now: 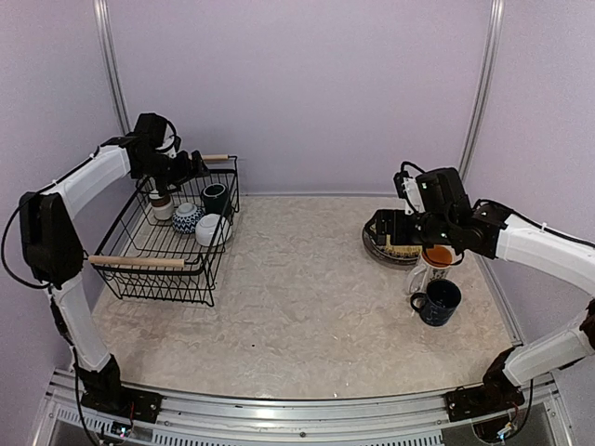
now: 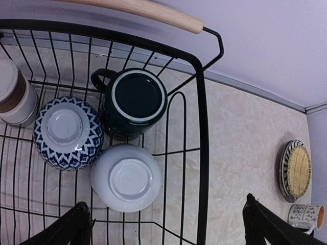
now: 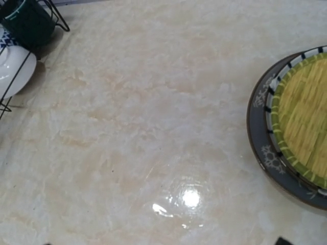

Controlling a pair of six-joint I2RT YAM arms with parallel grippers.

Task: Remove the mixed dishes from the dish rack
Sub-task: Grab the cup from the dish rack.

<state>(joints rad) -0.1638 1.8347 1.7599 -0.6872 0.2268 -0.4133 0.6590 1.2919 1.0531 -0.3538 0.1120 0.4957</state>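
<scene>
done: plates (image 2: 295, 171), white mug (image 1: 435, 263), blue mug (image 1: 439, 302) on right bench (image 1: 307, 297) | pending in rack (image 2: 202, 127): dark mug (image 2: 134, 102), blue bowl (image 2: 68, 132), white bowl (image 2: 126, 177), cup (image 2: 15, 92) | left jaws apart, right jaws apart

The left arm (image 1: 88, 181) is built of smooth white tubular links joined by bulky matte-black joint housings, and it rises from a black left base block (image 1: 112, 395). A thin black left cable (image 1: 5, 246) loops outside the big black elbow housing. The left gripper (image 1: 191, 170) is all black. From the left wrist camera, its two fingers (image 2: 71, 229) show as dark, matte, tapering blades. The right arm (image 1: 544, 246) has the same white shells and black joints, with a black right base block (image 1: 483, 401). A black right cable (image 1: 404, 170) arches over its wrist. The right gripper (image 1: 386, 230) is black too.
</scene>
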